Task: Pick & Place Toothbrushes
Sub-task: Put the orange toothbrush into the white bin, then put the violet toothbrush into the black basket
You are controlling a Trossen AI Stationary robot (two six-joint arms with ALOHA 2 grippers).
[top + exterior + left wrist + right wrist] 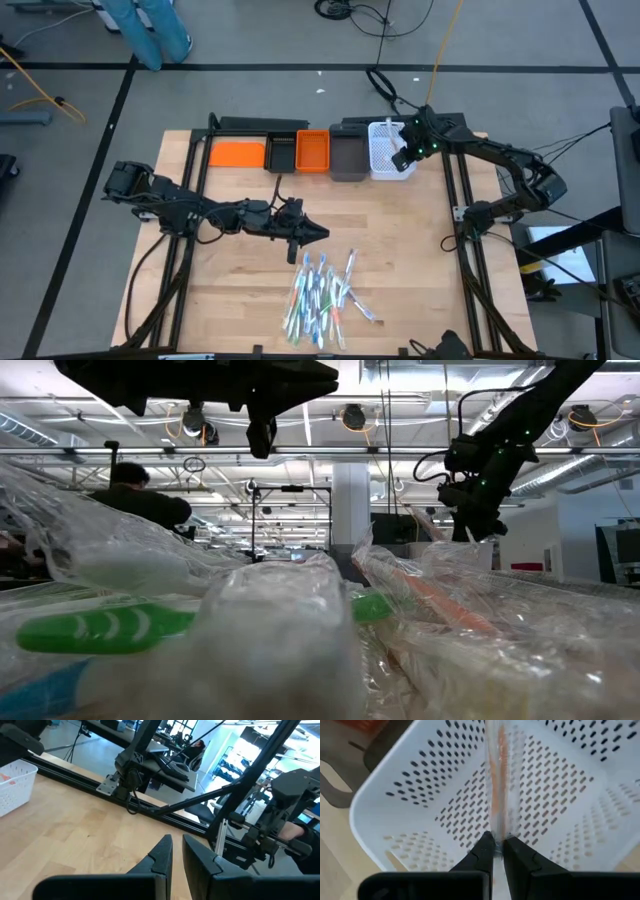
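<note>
The right hand (495, 845) is clamped on a wrapped orange toothbrush (497, 780), whose long axis points down into the white perforated basket (390, 150) directly beneath, upper right of centre. The left hand (318, 232), slightly open and empty, hovers high up by the far edge of the toothbrush pile (322, 298) at lower centre of the tabletop (400, 260).

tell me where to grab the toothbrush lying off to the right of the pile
Judging from the high view, grip the wrapped toothbrush at mid-handle, coming straight down from above. It lies flat and slanted, only its upper end touching the pile, so its long sides look free; turn the fingers across the handle. The left tool hovers nearest.
</note>
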